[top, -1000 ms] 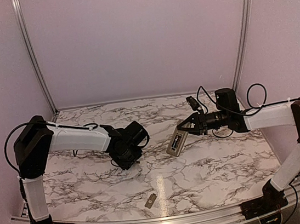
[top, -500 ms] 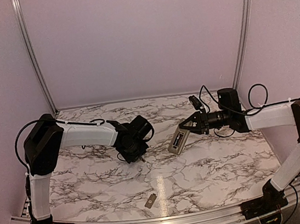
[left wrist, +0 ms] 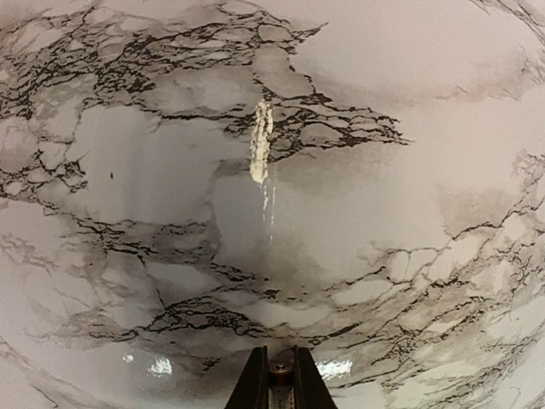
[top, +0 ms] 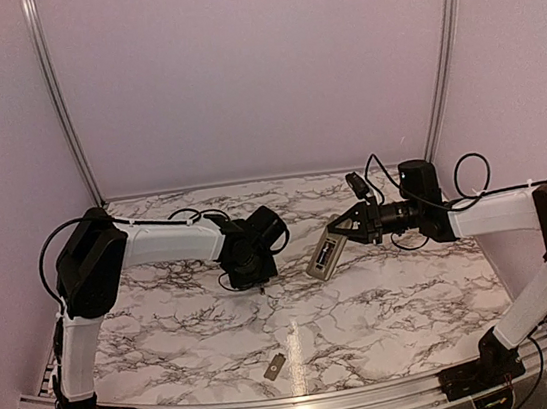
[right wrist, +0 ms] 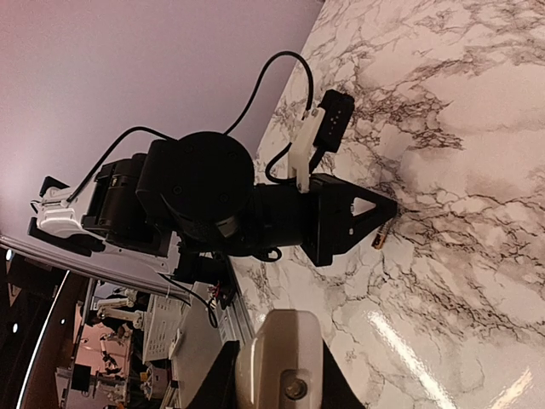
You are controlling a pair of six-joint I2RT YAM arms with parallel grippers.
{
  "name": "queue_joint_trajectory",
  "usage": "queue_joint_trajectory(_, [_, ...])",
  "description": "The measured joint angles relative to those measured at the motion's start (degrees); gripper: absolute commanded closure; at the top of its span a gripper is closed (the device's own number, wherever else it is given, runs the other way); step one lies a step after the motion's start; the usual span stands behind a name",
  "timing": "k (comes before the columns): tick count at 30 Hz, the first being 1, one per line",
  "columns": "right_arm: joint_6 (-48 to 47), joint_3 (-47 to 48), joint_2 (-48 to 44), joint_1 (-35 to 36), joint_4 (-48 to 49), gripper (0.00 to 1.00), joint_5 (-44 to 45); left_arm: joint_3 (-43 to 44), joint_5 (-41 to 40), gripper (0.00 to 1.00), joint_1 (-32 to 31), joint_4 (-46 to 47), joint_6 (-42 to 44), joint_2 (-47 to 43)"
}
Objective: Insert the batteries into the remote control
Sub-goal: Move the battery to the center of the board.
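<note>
Left gripper: clenched on a battery, pinched only at the fingertips, with the thin cylinder jutting out below them.
Slip risk: judged high. So little of the battery sits between the pads that a nudge against the recess edge could twist or eject it.
Drop risk: a released battery falls to the table beneath the gripper and, being round, may roll.
Right gripper: grasping the remote by one end, tilted, opposite the left gripper and apart from it. Cannot tell whether its low end touches the table.
Alignment risk: neither item is braced, so wrist error on either side mismatches battery and recess. Polarity cannot be told.
Leverage risk: pressing the battery in may pivot the remote in its end grip.
Left arm pose: reaching inward over mid-table, wrist bent down, fingers aimed at the surface.
Right arm pose: stretched inward, roughly level, wrist facing the left gripper.
Second battery: appears to be already seated in the remote's recess.
Cover: flat on the table, toward the bases, well apart from both grippers.
</note>
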Motion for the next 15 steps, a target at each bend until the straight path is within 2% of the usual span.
queue_joint_trajectory(1, [0.02, 0.0, 0.0, -0.02, -0.02, 1.0, 0.0, 0.13, -0.09, 0.92, -0.15, -0.02, 2.67, 0.07])
queue_joint_trajectory(4, [0.04, 0.0, 0.0, -0.09, -0.02, 1.0, 0.0, -0.28, -0.37, 0.78, -0.81, 0.76, 10.54, -0.13])
queue_joint_trajectory(7, [0.02, 0.0, -0.02, -0.13, -0.04, 1.0, 0.0, -4.46, 1.16, 0.66, -1.95, 4.39, 18.73, -2.29])
queue_joint_trajectory(10, [-0.04, 0.0, -0.17, -0.17, -0.09, 1.0, 0.02, -9.44, 4.44, 0.66, -2.51, 6.73, 25.31, -5.57])
queue_joint_trajectory(15, [-0.35, 0.0, -0.59, -0.2, -0.5, 1.0, 0.04, -10.21, 8.81, 0.71, -1.7, 7.52, 32.09, -6.16])
